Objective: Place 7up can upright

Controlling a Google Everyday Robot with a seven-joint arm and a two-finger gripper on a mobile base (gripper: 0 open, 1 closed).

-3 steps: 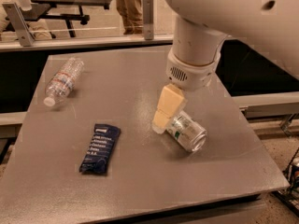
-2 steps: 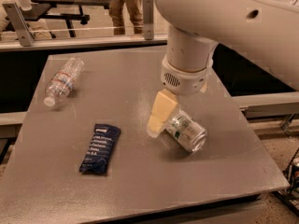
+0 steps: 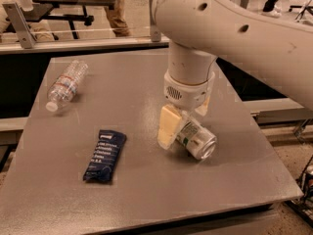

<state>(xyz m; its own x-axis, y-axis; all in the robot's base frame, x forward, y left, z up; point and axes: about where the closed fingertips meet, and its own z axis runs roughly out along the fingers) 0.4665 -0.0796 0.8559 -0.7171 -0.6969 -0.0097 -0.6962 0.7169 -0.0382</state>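
Note:
The 7up can [image 3: 198,140], silvery with green markings, lies on its side on the grey table [image 3: 146,190], right of centre, its end facing the front right. My gripper [image 3: 186,117] hangs from the big white arm straight above the can. It is open. One cream finger [image 3: 167,126] stands just left of the can's rear end. The other finger [image 3: 203,106] shows only partly behind the can. The can's rear part sits between the two fingers and rests on the table.
A clear plastic water bottle [image 3: 66,84] lies on its side at the table's back left. A flat dark blue snack bar wrapper [image 3: 104,155] lies left of the can. The table's right edge is close to the can. Benches and a person's legs stand behind the table.
The arm has come down, so the fingers now straddle the can's rear end. The can, bottle and wrapper have not moved.

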